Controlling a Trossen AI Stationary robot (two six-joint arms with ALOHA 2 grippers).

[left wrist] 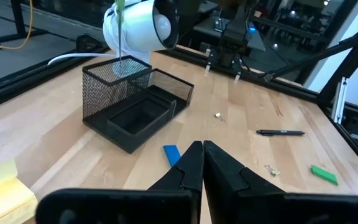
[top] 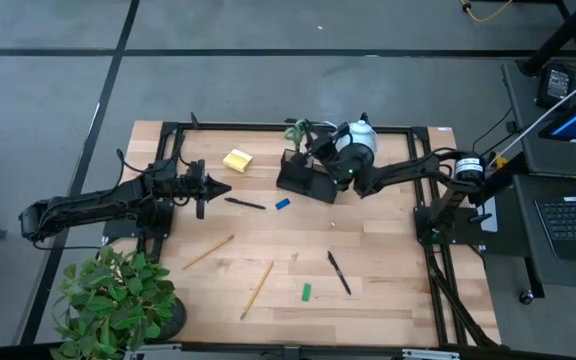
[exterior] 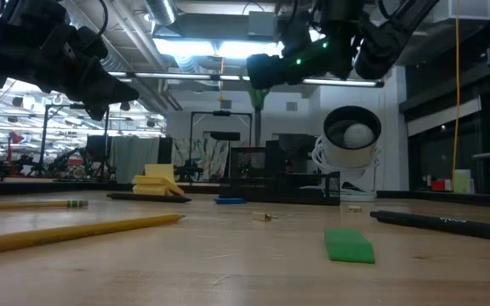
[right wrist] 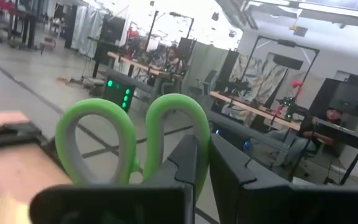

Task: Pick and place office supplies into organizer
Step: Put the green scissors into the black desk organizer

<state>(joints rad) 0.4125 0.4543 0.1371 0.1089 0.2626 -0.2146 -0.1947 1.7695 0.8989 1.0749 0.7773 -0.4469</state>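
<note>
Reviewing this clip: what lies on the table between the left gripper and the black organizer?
In the high view, a black pen and a small blue piece lie between the left gripper and the organizer.

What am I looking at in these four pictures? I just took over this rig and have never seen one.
Two dark robot arms work at a wooden table. One picture looks straight down, one looks level across the tabletop, and one comes from a camera on each wrist. The left gripper is shut and empty, hovering above the table. The right gripper is shut on the green-handled scissors, above the black mesh organizer. Loose on the table lie a yellow sticky-note pad, two pens, two pencils, a blue piece and a green piece. The white round device and the plant just stand there.
</note>
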